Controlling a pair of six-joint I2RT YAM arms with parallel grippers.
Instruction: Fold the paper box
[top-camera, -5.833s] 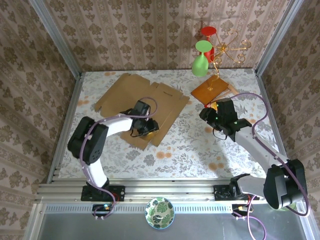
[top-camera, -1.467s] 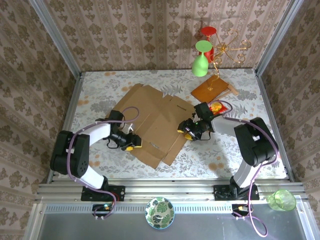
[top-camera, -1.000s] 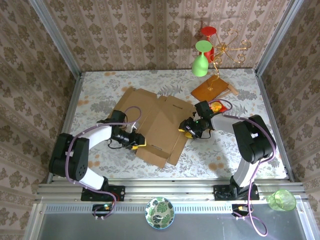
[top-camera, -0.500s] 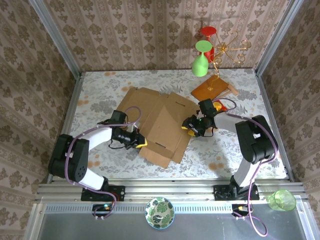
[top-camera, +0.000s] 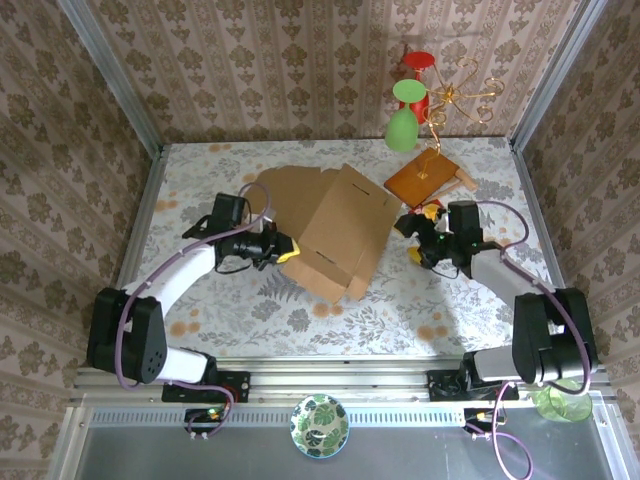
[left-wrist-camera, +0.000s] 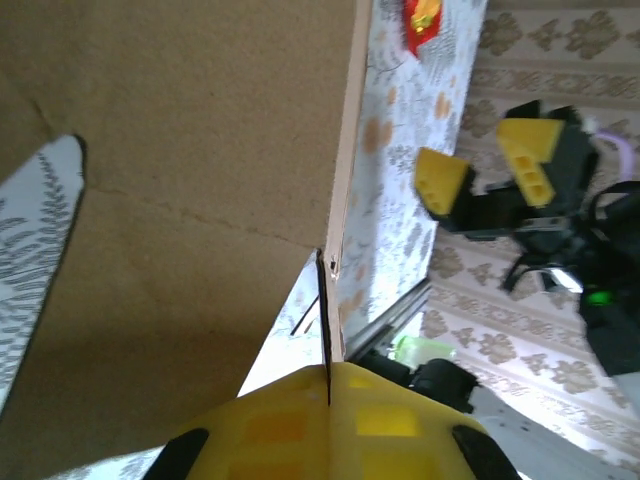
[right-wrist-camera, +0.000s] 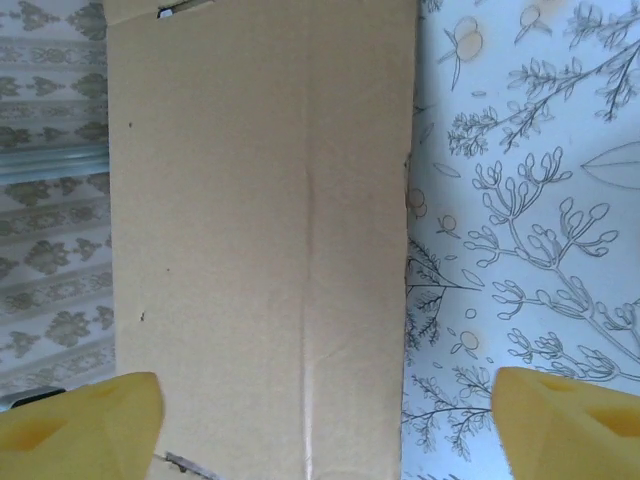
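Note:
The paper box (top-camera: 335, 228) is a light-brown cardboard piece lying mid-table, with one large panel tilted up. My left gripper (top-camera: 286, 252) is at its left edge, shut on the cardboard. In the left wrist view the yellow fingers (left-wrist-camera: 250, 425) press together on a thin cardboard edge of the paper box (left-wrist-camera: 180, 150). My right gripper (top-camera: 420, 240) hovers just right of the box, open and apart from it. The right wrist view has a flat panel of the paper box (right-wrist-camera: 260, 240) ahead, with the wide-open right gripper (right-wrist-camera: 325, 420) empty.
A reddish wooden board (top-camera: 425, 175) with a handle lies at the back right, beside a gold wire stand (top-camera: 455, 95) holding a green glass (top-camera: 402, 125) and a red glass (top-camera: 418, 62). A small red-yellow item (top-camera: 432, 212) sits by the right gripper. Patterned walls close three sides.
My right gripper let go of the box's right edge, opened wide and drew back to the right. My left gripper closed on the cardboard and lifted it, tilting the panel up.

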